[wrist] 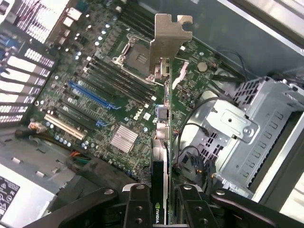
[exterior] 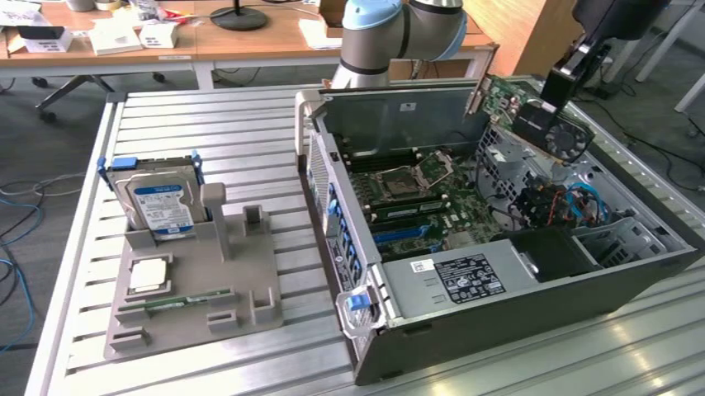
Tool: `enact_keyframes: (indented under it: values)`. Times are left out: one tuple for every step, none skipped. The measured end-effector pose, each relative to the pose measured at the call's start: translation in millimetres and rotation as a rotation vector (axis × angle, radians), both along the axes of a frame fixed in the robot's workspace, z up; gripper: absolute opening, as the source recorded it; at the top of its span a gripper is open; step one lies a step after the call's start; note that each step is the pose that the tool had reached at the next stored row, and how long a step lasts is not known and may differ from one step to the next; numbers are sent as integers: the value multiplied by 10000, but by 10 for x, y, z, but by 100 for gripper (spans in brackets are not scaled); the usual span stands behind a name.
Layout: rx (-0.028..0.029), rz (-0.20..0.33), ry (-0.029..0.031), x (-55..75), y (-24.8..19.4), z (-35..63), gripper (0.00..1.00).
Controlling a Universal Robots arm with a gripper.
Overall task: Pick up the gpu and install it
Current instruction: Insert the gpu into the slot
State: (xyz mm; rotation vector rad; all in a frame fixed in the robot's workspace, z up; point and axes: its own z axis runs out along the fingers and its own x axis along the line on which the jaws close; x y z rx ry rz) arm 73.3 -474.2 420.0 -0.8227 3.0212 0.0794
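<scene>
"well, where is the gpu [exterior: 542,122] right now?"

"up in the air, above the far corner of the open computer case [exterior: 529,301] on the exterior view's right. it's tilted and touches nothing inside. the claw [wrist: 161,211] is clenched near the middle of it, a finger [wrist: 137,209] on each face. from the wrist the card runs edge-on away from the claw, silver bracket [wrist: 168,40] leading."

"so what worries you?"

"mostly the line-up. the card hangs over the motherboard [wrist: 95,71] but well apart from it, and i can't say its edge is square to the blue slot [wrist: 90,95]. if it goes down crooked, i'd expect the contacts to ride on the slot's lip rather than seat, and pressing then could bend the board."

"and the bracket?"

"it goes in first, so it could catch on the case wall or on the grey drive cage [wrist: 247,128] beside the path."

"anything loose in there?"

"a bundle of blue cables [exterior: 562,202] sits under the card in the exterior view. a fan shroud snagging on those would twist the card in the grip."

"is the grip itself sound?"

"it's only on the middle, so i'd guess a knock at either end could lever it round or slip it out."
</scene>
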Motion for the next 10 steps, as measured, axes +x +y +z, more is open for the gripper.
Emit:
enact_keyframes:
  values:
    - [1, 179, 0, 0, 0, -2, 27]
    - [0, 357, 0, 0, 0, -4, 27]
    - [1, 553, 0, 0, 0, -6, 27]
    - [1, 733, 0, 0, 0, -8, 27]
    - [1, 912, 0, 0, 0, -10, 27]
    - [1, 1092, 0, 0, 0, -12, 27]
    - [1, 1271, 0, 0, 0, -14, 27]
    - [1, 1450, 0, 0, 0, -16, 27]
    - [0, 1638, 0, 0, 0, -17, 27]
    - [0, 1813, 0, 0, 0, -19, 27]
